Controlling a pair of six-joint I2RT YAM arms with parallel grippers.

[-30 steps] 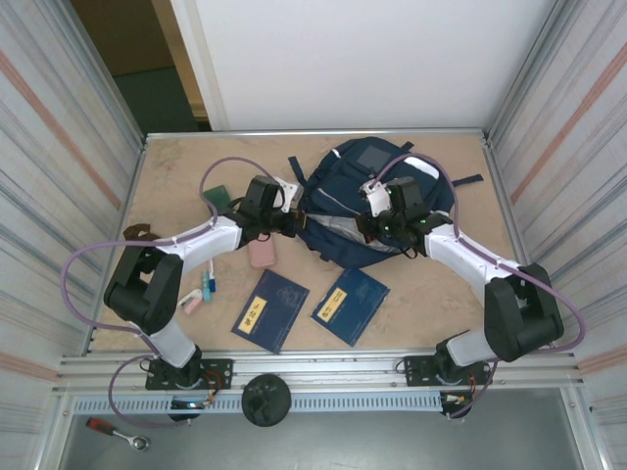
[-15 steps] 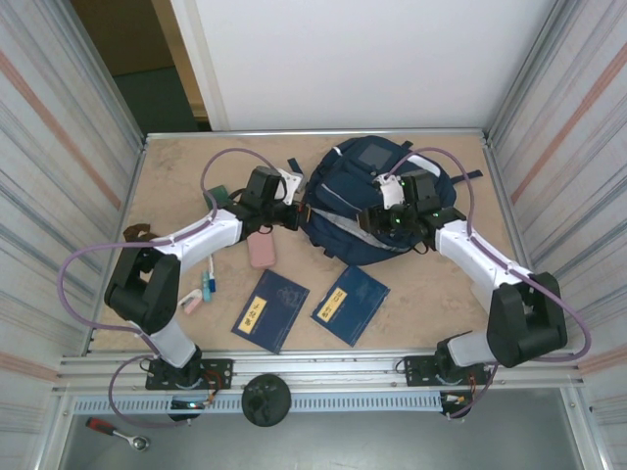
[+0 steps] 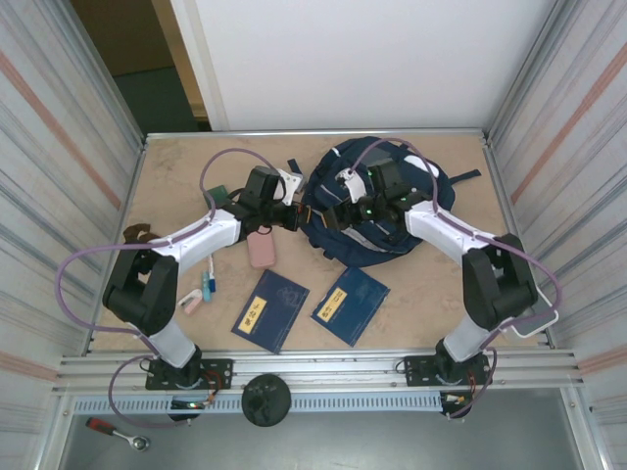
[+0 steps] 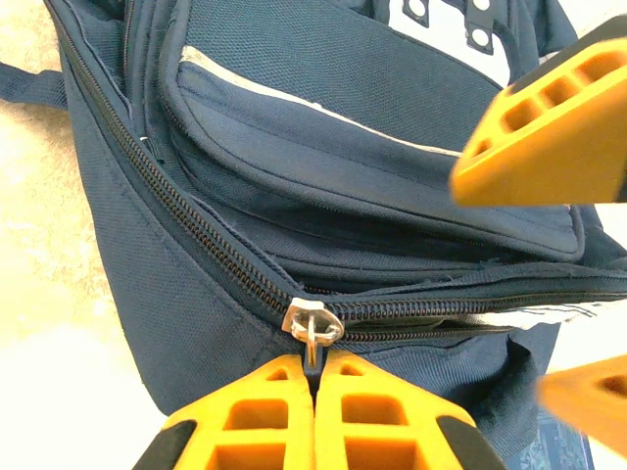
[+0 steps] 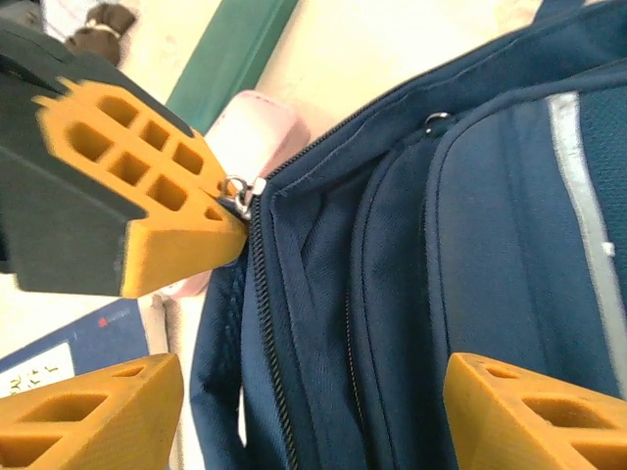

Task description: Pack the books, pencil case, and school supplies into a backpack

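Step in hand, as we judge it: opening the main compartment. Nothing is packed yet.

Large navy-blue fabric backpack with white stripes (image 4: 323, 88) lies flat on the table. Its main zip is closed on one side of the small silver metal zipper pull (image 4: 312, 325). On the other side a narrow gap shows pale lining.

Left gripper (image 4: 313, 374): jaws fully together, pinching the ring of the zipper pull at the backpack's left flank. We read this as the grip for drawing the slider along the seam.

Right gripper (image 5: 313, 421): jaws spread wide, holding nothing, one finger on each side of the zip seam above the backpack's top face. We cannot tell whether the fingertips touch the fabric. Likely purpose is to seize or pin the cloth beside the seam, so the bag does not slide when the zip is pulled.

Items waiting:
- pale pink soft oblong pencil case (image 3: 262, 250), just beside the backpack's left flank
- two thin navy-blue softcover books with yellow label strips (image 3: 270, 310) (image 3: 351, 305), on the near side of the backpack
- slim blue-and-white pens (image 3: 208, 284) and a tiny pink eraser piece (image 3: 192, 304), well apart to the backpack's left
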